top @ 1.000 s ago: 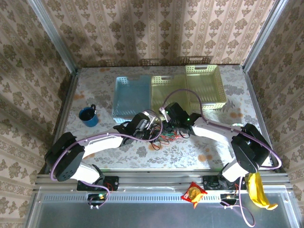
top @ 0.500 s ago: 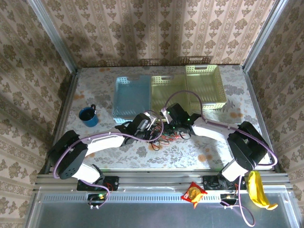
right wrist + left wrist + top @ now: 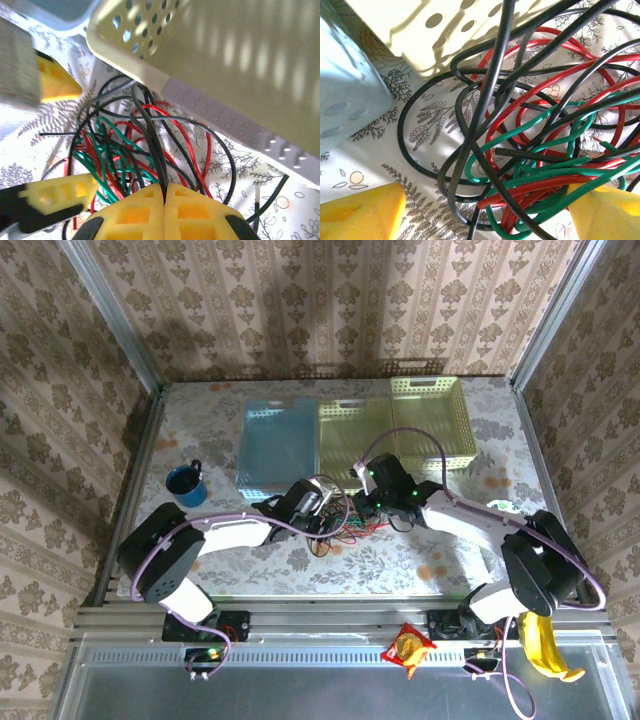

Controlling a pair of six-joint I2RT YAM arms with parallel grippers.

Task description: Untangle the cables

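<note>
Right gripper [image 3: 368, 508], seen from above, noses into the cables [image 3: 348, 528] from their right, while the left gripper [image 3: 322, 516] meets the same heap from its left. The knot of black, red and green wire lies on the tabletop [image 3: 200, 420] between the two, just ahead of both and just short of the pale yellow basket [image 3: 345, 405] and the blue basket [image 3: 245, 455] beyond them.

From the left wrist, the left gripper [image 3: 482, 215] stands wide, its yellow fingertips [image 3: 362, 212] set either side of the tangle and closed on nothing. The cables [image 3: 530, 160] lie in the gap and spread ahead of it, green and red loops nearest, black loops reaching on toward the corner where the two baskets meet.

From the right wrist, the right gripper [image 3: 165, 192] is pinched tight on a few black strands [image 3: 150, 135], which rise out of the seam between its pads and run ahead into the heap, toward the foot of the pale yellow basket. How many strands it has cannot be told. The heap sits ahead and to the left of this gripper, with the left gripper's fingers [image 3: 57, 87] around its far side. Since the held strands point at the knot, a pull back along them, away from the left gripper, looks the likeliest way to draw them free.
</note>
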